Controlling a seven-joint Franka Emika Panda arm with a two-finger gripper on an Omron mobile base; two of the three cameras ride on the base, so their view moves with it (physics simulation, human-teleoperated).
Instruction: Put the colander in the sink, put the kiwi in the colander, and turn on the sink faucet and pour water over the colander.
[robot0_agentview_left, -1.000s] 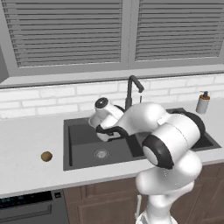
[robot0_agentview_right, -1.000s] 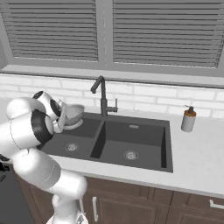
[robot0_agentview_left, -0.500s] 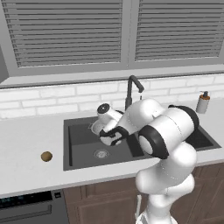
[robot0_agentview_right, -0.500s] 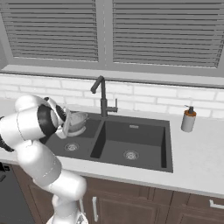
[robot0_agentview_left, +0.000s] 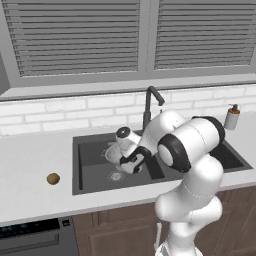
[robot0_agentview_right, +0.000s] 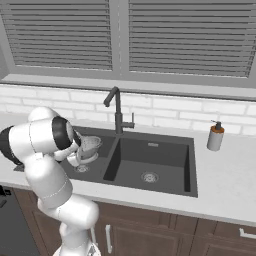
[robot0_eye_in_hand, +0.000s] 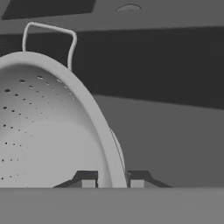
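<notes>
Over the left basin of the sink (robot0_agentview_left: 95, 150), the gripper (robot0_eye_in_hand: 112, 180) has its jaws pinching the colander (robot0_eye_in_hand: 48, 127) by its rim, bowl tilted. Kiwi (robot0_agentview_left: 53, 178) sits on the counter (robot0_agentview_left: 30, 165), well left of the sink.

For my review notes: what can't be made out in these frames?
- Whether the colander touches the sink floor: the arm blocks much of the colander in the left base view, and the right one doesn't settle it.
- Colander's left part: cut off by the hand view's edge.
- Pincer tips: mostly hidden at the hand view's bottom.
- Kiwi: too small for surface detail.
</notes>
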